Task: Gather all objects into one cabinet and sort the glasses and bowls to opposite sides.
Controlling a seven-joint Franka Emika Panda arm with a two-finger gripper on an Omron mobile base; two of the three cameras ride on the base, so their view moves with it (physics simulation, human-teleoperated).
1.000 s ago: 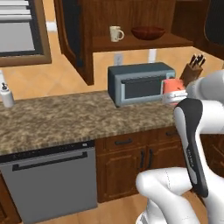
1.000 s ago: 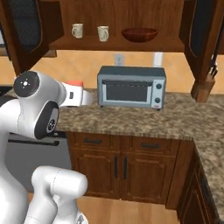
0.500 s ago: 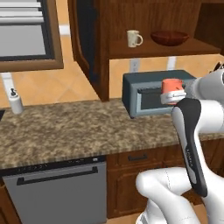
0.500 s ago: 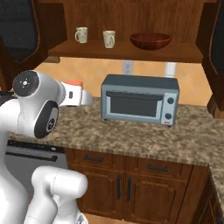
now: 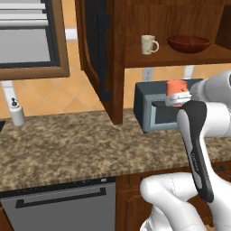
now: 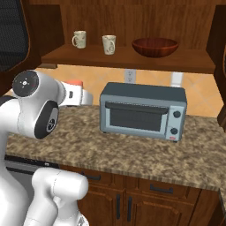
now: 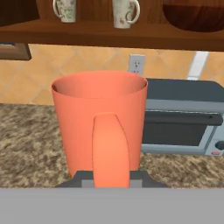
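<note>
Left base view: the pincer [image 5: 177, 100] is clenched on the orange mug [image 5: 176, 87], held above the desk [image 5: 67, 144] before the toaster oven [image 5: 155, 110].

Right base view: two cream mugs [image 6: 79, 39] and the bowl [image 6: 155, 47] stand on the cabinet [image 6: 132, 57] shelf.

Hand view: the mug sits upright between the fingers, handle toward the camera.

There are no words, numbers or signs to read anywhere. The two cream mugs [image 7: 126, 12] at the top of the hand view have small marks on them, but they are too blurry to read.
</note>
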